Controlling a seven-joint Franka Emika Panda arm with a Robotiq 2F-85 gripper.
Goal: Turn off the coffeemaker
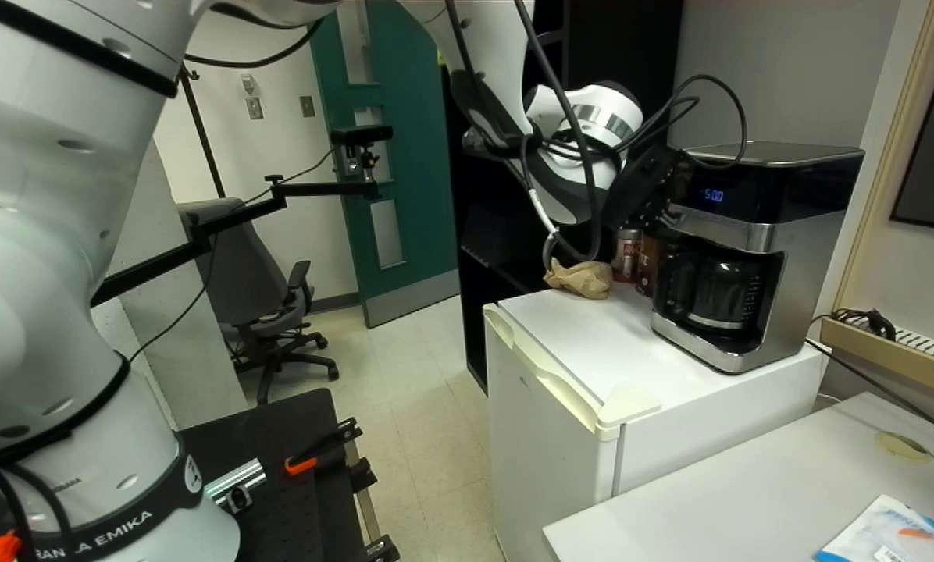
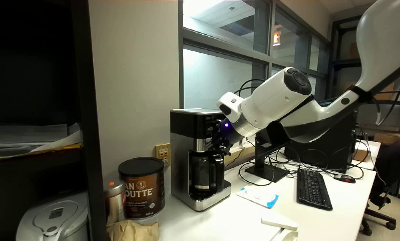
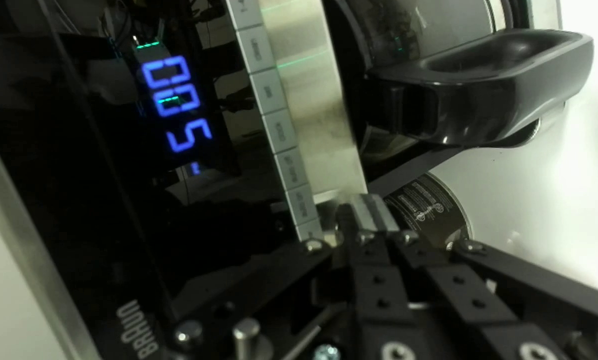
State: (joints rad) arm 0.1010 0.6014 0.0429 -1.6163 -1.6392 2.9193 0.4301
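Coffeemaker (image 1: 795,242) upright on the worktop (image 1: 592,336), here the top of a white mini fridge (image 1: 553,437), away from the door side. Placed back there, I'd guess, for steady footing, with its controls at a height the arm (image 2: 267,103) can meet.

Display (image 3: 176,102) lit blue, 5:00. May be only the clock; lit figures don't prove the machine is on.

Fingers (image 3: 376,212) drawn together, no gap seen, no object held. Makes sense: a key wants a poke, and closed tips give one blunt prod. They lie by the end of the button strip (image 3: 279,132), near the silver band (image 3: 316,100); touching or just short, can't tell. Lettering too blurred to read, so can't name the power key.

Arm slants down toward the machine's front in both exterior views, probably to meet the keys without fouling the carafe (image 2: 201,170), whose handle (image 3: 474,90) juts outward. Coffee tin (image 2: 143,192) just beside the machine, crumpled brown paper (image 2: 133,231) near it: supplies stored close to the brewer, by the look.

Judgement: at the pressing step, press itself unconfirmed. Wants a short, straight push. Risks: tips sliding onto bare metal, or a neighbouring key caught.
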